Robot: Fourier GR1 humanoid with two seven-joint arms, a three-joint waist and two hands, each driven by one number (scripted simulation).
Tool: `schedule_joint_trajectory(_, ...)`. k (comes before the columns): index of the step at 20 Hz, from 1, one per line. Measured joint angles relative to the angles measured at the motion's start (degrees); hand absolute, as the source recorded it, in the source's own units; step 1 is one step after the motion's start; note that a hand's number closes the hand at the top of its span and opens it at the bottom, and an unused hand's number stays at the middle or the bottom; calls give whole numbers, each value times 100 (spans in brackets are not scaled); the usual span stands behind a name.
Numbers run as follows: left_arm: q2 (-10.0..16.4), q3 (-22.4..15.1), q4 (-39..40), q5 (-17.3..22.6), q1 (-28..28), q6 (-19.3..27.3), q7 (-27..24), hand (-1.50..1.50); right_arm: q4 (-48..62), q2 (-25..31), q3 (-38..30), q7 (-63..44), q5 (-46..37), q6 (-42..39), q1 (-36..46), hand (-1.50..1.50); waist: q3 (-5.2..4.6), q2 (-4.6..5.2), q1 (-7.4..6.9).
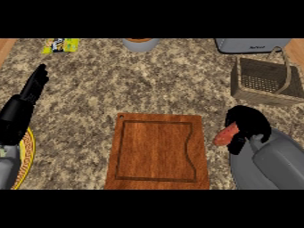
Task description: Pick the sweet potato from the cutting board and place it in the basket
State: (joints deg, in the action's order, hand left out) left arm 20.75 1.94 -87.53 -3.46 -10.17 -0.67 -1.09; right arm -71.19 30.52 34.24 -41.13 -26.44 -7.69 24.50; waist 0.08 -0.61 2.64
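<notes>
Grips an orange-red oblong sweet potato in the curled black right hand, with the brown wooden cutting board just left of the hand. May snag the handle or rim of the woven wicker basket ahead, knocking the sweet potato free.

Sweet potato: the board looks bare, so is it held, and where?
Yes, the right hand curls round one end of the sweet potato; the rest sticks out.
</notes>
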Motion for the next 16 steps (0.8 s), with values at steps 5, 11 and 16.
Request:
schedule_joint_trajectory(5,61,137,-37,43,67,33,15,0,377,1756,-855,1508,97,137,-25,150,34,26,143)
schedule_joint_trajectory(11,46,143,-109,65,145,24,-18,0,1051,2905,-2349,3376,904,633,199,150,59,40,109)
schedule_joint_trajectory(16,2,79,-159,28,174,31,-34,0,1605,3217,-3642,4789,2151,360,501,150,56,43,28)
